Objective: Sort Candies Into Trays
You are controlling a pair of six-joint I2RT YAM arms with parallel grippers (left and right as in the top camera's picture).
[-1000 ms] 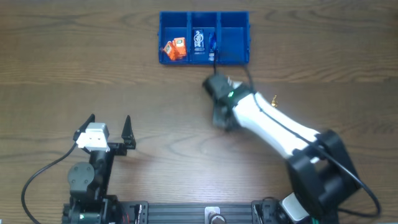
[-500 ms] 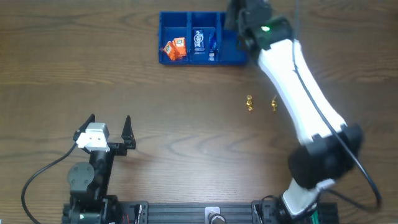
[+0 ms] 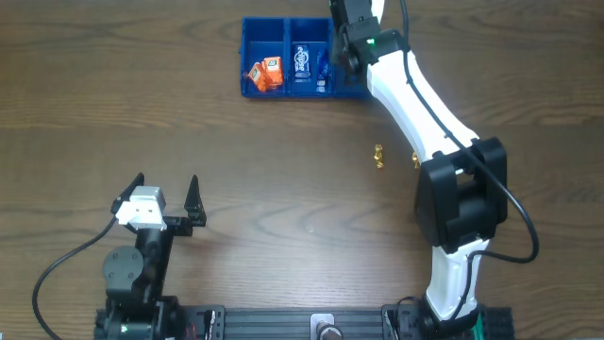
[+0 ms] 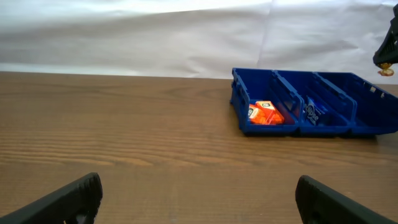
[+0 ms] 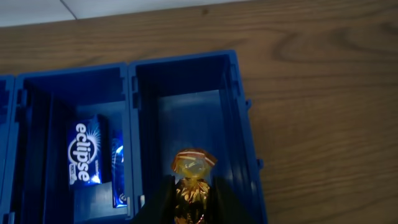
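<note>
Your right gripper [image 5: 192,208] pinches a gold-wrapped candy [image 5: 193,169] above the blue tray's [image 5: 246,124] end compartment, beside the one with blue packets [image 5: 84,158]. Your left gripper [image 4: 199,186] sits spread wide, well apart from the tray.

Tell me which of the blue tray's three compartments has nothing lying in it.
The end compartment below the gold candy held by the right gripper: its floor is bare. The middle one holds blue packs, the other end orange candies.

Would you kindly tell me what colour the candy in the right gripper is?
Shiny gold; the candy shows best in the right wrist view.
</note>
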